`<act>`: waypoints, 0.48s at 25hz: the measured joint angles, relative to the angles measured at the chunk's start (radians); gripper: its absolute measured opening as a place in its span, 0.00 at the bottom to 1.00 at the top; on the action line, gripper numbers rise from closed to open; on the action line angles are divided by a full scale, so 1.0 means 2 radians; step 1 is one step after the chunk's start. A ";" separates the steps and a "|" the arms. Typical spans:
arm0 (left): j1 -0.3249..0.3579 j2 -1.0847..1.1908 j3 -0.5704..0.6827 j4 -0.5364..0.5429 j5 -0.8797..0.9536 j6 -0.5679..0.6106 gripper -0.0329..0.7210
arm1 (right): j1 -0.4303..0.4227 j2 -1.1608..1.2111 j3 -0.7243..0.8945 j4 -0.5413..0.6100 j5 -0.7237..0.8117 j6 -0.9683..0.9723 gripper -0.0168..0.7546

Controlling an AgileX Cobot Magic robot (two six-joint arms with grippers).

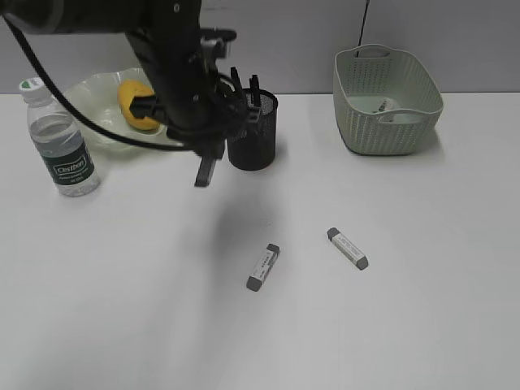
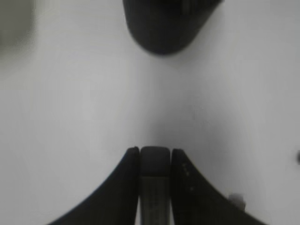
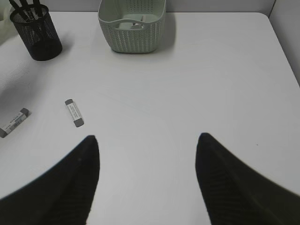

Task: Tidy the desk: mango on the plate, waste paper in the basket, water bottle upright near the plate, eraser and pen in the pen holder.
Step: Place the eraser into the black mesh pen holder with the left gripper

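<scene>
My left gripper (image 1: 205,172) is shut on a grey-and-white eraser (image 2: 155,161) and holds it above the desk (image 1: 146,309), just front-left of the black mesh pen holder (image 1: 253,130), which has pens in it. Two more erasers lie on the desk (image 1: 263,266) (image 1: 348,248). The mango (image 1: 134,106) lies on the wavy green plate (image 1: 93,93). The water bottle (image 1: 61,142) stands upright beside the plate. The basket (image 1: 386,101) holds white paper (image 1: 398,114). My right gripper (image 3: 145,140) is open and empty above bare desk.
In the right wrist view the pen holder (image 3: 36,33) and the basket (image 3: 132,26) stand far off, with the two erasers (image 3: 74,113) (image 3: 14,123) at the left. The desk's right edge (image 3: 286,47) shows there.
</scene>
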 joint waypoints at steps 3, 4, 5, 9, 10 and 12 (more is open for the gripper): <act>0.000 -0.003 -0.030 0.022 -0.047 0.000 0.25 | 0.000 0.000 0.000 0.000 0.000 0.000 0.69; 0.000 -0.003 -0.034 0.026 -0.065 0.000 0.25 | 0.000 0.000 0.000 0.000 0.000 0.000 0.69; 0.000 -0.003 -0.036 0.029 -0.088 0.000 0.25 | 0.000 0.000 0.000 0.000 0.000 0.000 0.69; 0.000 0.002 -0.036 0.046 -0.166 0.000 0.25 | 0.000 0.000 0.000 0.000 0.000 0.000 0.69; 0.000 0.005 -0.036 0.054 -0.184 0.000 0.25 | 0.000 0.000 0.000 0.000 0.000 0.000 0.69; 0.000 0.013 -0.036 0.071 -0.214 0.000 0.25 | 0.000 0.000 0.000 0.000 0.000 0.000 0.69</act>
